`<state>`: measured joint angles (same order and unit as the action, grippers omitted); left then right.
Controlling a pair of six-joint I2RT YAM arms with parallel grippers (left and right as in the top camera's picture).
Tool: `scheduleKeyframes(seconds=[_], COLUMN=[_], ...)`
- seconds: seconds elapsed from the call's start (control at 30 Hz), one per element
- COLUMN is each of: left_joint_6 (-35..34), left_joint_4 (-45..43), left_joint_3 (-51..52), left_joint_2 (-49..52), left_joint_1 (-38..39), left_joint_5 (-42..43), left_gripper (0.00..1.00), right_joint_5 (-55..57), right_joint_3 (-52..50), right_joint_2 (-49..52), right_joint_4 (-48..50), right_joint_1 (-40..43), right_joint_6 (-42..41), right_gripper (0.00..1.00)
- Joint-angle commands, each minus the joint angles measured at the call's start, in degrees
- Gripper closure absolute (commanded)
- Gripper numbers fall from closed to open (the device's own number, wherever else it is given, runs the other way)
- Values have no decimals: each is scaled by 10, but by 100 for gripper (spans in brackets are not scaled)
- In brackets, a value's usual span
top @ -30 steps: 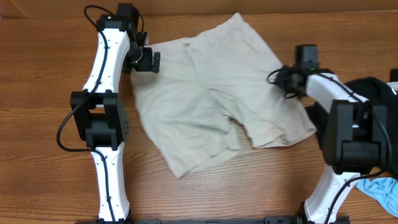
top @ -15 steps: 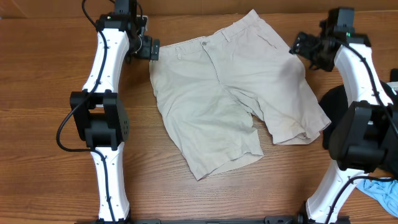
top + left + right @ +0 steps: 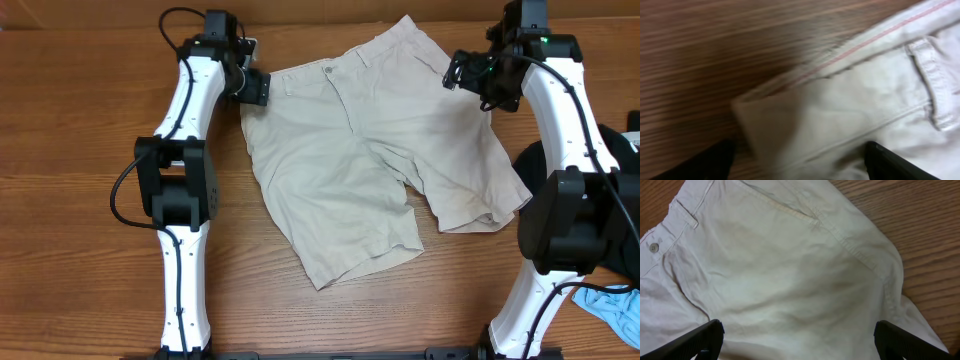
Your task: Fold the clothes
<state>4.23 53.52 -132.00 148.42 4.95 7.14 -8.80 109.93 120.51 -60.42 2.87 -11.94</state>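
Surface: brown wood-grain table [image 3: 70,150], seen from overhead; pale wall strip along the far edge.

Item 1, left gripper [image 3: 254,87]: positioned at the far-left waistband corner of the shorts [image 3: 370,150]. In the left wrist view, the folded corner of the cloth was seen lying between the two dark fingertips [image 3: 890,162], jaws apart w/ nothing pinched yet; whether they were closing could not be told.

Item 2, shorts: beige khaki, laid flat approx. mid-table, waistband toward the far edge, legs pointed toward the near edge. Long axis was run far-to-near, skewed a little toward the right. Button [image 3: 653,247] and belt loop [image 3: 932,85] were noted at the waistband. Left leg hem lay nearest the robot base; right leg hem lay just beside the black garment [image 3: 545,165].

Item 3, right gripper [image 3: 478,78]: held over the far-right hip of the shorts, jaws spread wide, nothing gripped; cloth was seen beneath and between the fingers in the right wrist view.

Item 4, small blue cloth [image 3: 612,305]: near-right corner, well apart from the shorts.

Judgement: each gripper was nearest its own waistband corner, so a fold would prob. be started from the waistband, drawn toward the hems.
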Motion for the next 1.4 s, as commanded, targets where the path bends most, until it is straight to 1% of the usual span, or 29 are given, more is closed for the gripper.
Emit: scheduleKeyframes(seconds=[0.0,0.03,0.07,0.1,0.13,0.2,0.27,0.37,0.47,0.57,0.73,0.8,0.9,1.0,1.1,1.2,1.23,1.27,1.3,1.33,1.37], left_joint_6=[3,3,2,-1,-5,-28,-63,-96,-137,-155,-156,-156,-137,-104,-103,-88,-84,-84,-83,-80,-73], left_joint_4=[-1,-3,-5,-5,-3,7,27,69,136,214,344,381,424,434,434,434,433,433,434,433,433], left_joint_3=[-5,-5,-5,-5,-5,-5,-5,-6,-9,-9,-9,-9,-9,-8,-7,-7,-8,-8,-8,-8,-8], left_joint_2=[31,31,31,31,31,31,30,26,23,23,23,23,23,22,15,-7,-17,-30,-47,-62,-83], left_joint_1=[11,12,12,12,12,10,5,-12,-38,-75,-154,-183,-217,-238,-244,-242,-239,-235,-232,-229,-227], left_joint_5=[23,23,23,23,21,3,-18,-20,-20,-30,-64,-78,-78,-76,-71,-71,-74,-78,-83,-87,-89], left_gripper=[27,35,49,58,73,94,96,96,96,96,96,96,96,96,96,96,94,87,75,57,22], right_joint_5=[-3,-3,-3,-3,-3,-3,-3,-3,-3,-3,-3,-3,-3,-3,-3,-5,-9,-13,-17,-20,-20], right_joint_3=[15,15,15,15,15,15,15,15,15,14,14,14,14,14,14,14,14,14,14,14,14], right_joint_2=[-8,-8,-8,-8,-8,-8,-8,-8,-8,-8,-8,-8,-8,-8,-8,-9,-11,-14,-18,-26,-34], right_joint_4=[0,0,-2,-3,-6,-13,-20,-30,-42,-56,-82,-96,-118,-135,-148,-156,-156,-157,-157,-158,-158], right_joint_1=[-8,-10,-12,-14,-17,-24,-31,-47,-65,-85,-112,-120,-132,-137,-138,-137,-137,-137,-137,-137,-137], right_joint_6=[-1,-1,-2,-2,-2,-2,-2,-4,-17,-43,-75,-81,-81,-81,-81,-80,-80,-80,-78,-78,-78], right_gripper=[0,0,0,0,0,2,3,5,5,5,4,3,0,0,0,0,0,0,0,0,0])
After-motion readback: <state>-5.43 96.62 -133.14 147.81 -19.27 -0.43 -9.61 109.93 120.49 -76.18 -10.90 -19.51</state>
